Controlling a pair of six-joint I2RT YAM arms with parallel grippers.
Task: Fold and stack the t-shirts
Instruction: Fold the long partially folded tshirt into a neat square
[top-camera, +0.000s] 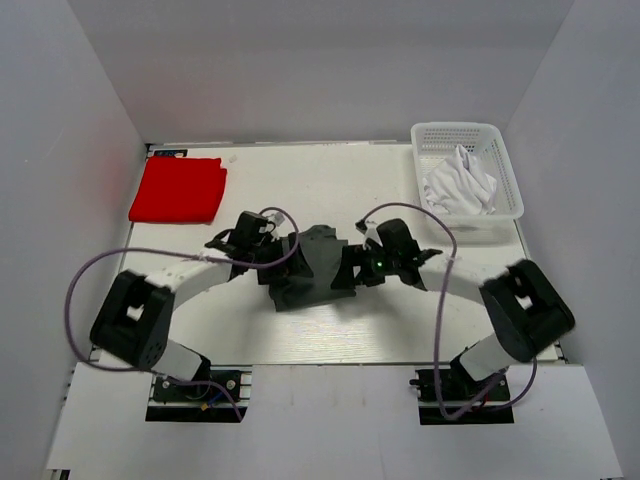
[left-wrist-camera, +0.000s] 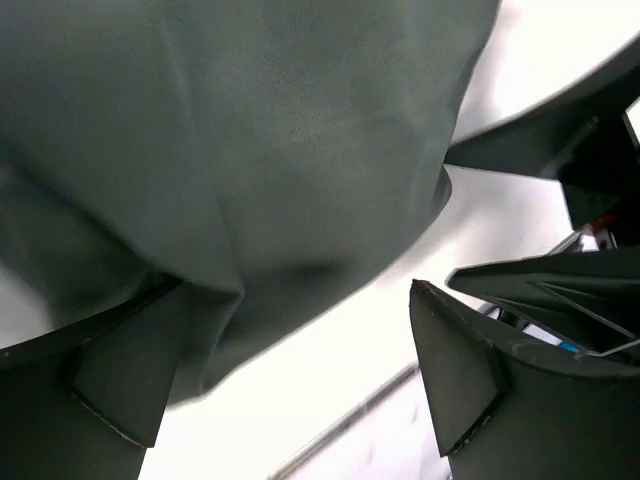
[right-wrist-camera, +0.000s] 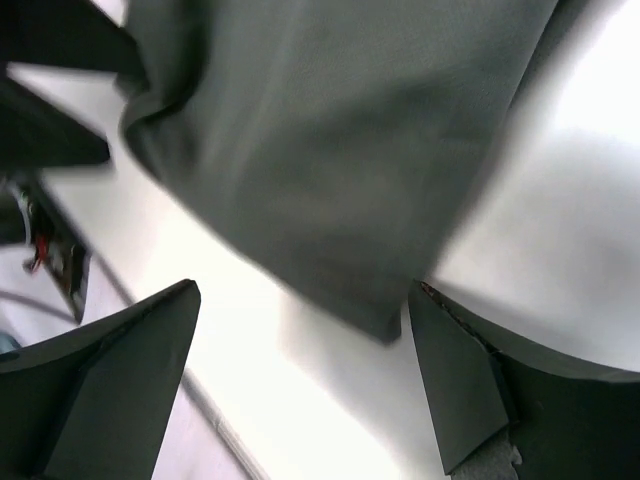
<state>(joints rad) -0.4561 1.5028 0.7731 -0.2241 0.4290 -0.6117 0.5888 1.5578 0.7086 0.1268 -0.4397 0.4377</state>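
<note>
A dark grey t-shirt (top-camera: 312, 268) lies bunched on the table middle between both arms. My left gripper (top-camera: 277, 256) stands open at its left edge. In the left wrist view the grey cloth (left-wrist-camera: 280, 150) fills the top, and its hem overlaps the left finger (left-wrist-camera: 120, 385). My right gripper (top-camera: 352, 268) stands open at the shirt's right edge. Its wrist view shows a corner of the grey shirt (right-wrist-camera: 330, 150) ending just before the right finger (right-wrist-camera: 460, 385), with bare table between the jaws. A folded red t-shirt (top-camera: 178, 190) rests far left. A crumpled white t-shirt (top-camera: 460, 182) sits in the basket.
The white lattice basket (top-camera: 455, 128) stands at the far right corner of the table (top-camera: 330, 180). Purple cables loop from both arms over the table's near half. White walls close in the left, right and back sides.
</note>
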